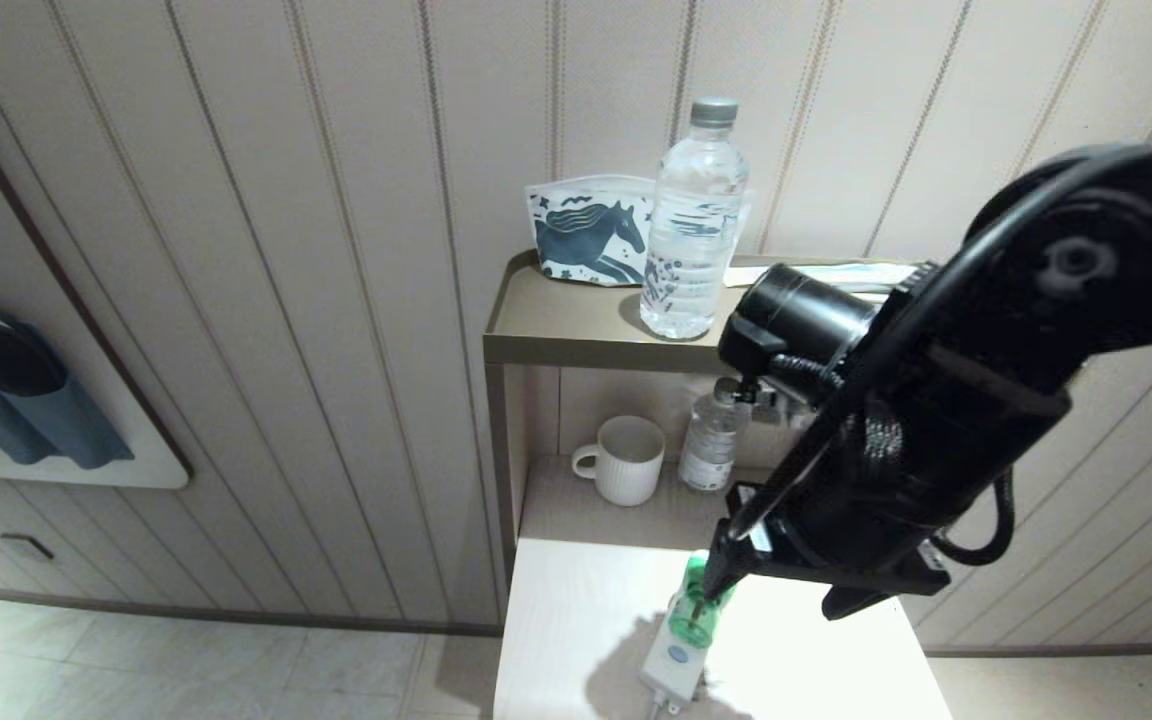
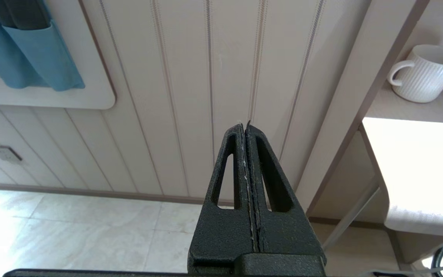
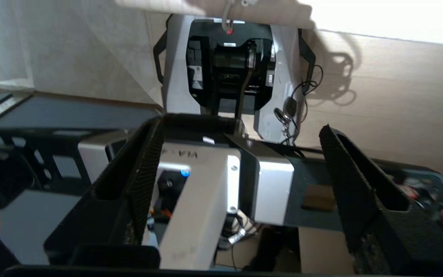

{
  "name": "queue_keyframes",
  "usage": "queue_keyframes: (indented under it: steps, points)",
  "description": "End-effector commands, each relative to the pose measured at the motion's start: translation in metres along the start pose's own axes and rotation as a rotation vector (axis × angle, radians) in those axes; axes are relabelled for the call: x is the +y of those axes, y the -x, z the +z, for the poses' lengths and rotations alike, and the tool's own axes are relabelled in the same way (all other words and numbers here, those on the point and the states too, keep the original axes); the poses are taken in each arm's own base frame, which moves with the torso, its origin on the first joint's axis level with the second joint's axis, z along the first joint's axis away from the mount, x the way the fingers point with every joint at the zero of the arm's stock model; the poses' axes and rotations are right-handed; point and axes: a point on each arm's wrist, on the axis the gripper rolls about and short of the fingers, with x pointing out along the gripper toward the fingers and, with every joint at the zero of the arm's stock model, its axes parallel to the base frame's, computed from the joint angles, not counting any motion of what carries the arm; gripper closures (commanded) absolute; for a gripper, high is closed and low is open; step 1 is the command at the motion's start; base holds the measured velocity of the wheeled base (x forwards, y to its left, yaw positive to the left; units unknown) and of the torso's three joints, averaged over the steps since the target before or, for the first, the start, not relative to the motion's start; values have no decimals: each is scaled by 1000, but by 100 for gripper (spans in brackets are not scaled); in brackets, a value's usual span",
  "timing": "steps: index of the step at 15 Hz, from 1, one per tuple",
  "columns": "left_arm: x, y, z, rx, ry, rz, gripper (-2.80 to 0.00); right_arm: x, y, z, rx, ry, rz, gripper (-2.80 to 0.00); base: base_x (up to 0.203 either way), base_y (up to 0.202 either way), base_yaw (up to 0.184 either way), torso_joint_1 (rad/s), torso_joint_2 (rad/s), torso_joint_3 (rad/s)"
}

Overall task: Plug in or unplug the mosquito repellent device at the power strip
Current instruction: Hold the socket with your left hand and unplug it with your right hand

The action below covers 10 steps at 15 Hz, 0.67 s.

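Device: mosquito repellent device, green, stands on the power strip at its far end, apparently plugged in; part-hidden by a black tip of the right arm.
Strip: white, lies on the pale table near the front edge; round blue button faces up just in front of the device; cord leaves toward the table's front edge.
R gripper: right gripper fingers spread wide, nothing between them; wrist view looks back at the robot's own base & body, not at the device. In head view the R arm fills the right side, above the table; the gripper itself can be made out there.
L gripper: left gripper fingers pressed together, empty; off to the left of the table, facing the paneled wall, above the tiled floor.
Shelf unit: behind the table; white mug & small water bottle on the lower shelf, close together; large water bottle on top, in front of a horse-print pouch.
Wall, left: blue slippers in a holder.
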Motion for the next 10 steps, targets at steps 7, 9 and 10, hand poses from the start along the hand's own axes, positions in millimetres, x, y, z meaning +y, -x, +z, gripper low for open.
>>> queue_keyframes:
  steps: [7, 9, 10]
  points:
    - [0, 0, 0, 0, 0, 0, 0, -18, -55, 25, 22, -101, -55, -280, 0, 0, 0, 0, 0, 0]
    - [0, 0, 0, 0, 0, 0, 0, -23, -67, 32, 13, -144, -54, -280, 0, 0, 0, 0, 0, 0]
    - [0, 0, 0, 0, 0, 0, 0, -25, -76, 34, 15, -153, -58, -280, 0, 0, 0, 0, 0, 0]
